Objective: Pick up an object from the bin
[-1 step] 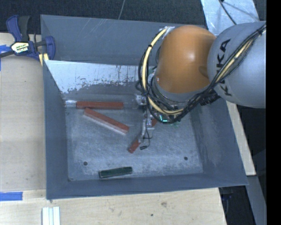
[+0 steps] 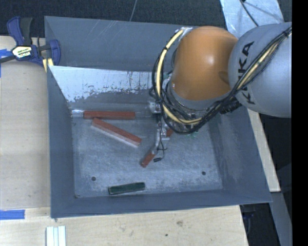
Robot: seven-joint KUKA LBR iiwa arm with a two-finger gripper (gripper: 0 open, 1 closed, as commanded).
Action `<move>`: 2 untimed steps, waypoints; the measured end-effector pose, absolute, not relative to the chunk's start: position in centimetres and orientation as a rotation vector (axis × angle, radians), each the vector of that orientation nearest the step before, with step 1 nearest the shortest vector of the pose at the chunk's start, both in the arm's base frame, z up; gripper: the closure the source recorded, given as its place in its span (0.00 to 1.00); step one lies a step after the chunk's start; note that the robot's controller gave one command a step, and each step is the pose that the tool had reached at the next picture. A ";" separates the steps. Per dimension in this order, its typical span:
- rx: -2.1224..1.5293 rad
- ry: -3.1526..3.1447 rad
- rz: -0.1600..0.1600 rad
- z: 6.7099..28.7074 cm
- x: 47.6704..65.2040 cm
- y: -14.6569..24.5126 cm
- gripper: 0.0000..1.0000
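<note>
3 red bars (image 2: 109,115) (image 2: 116,131) (image 2: 146,161), 1 green bar (image 2: 126,188)

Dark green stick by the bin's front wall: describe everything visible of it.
The dark green stick is a short, slim bar, nearly black, dull-surfaced; material unclear. It lies flat on the bin's floor, close along the front wall, right end slightly farther back. Only the floor touches it; the two reddish sticks lie apart, nearer the back wall.

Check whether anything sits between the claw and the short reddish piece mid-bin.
Nothing visible does. The claw is already at the right end of the short reddish piece. The diagonal red stick lies apart to the left, and the dark green bar lies near the front wall, both away from it.
</note>
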State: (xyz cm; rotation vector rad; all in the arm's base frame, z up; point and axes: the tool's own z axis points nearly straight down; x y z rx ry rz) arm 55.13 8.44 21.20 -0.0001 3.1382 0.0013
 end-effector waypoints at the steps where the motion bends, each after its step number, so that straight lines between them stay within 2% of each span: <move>1: -0.010 3.132 0.003 16.2 54.4 8.9 0.00; 2: -0.099 3.133 0.001 9.3 55.0 7.1 0.00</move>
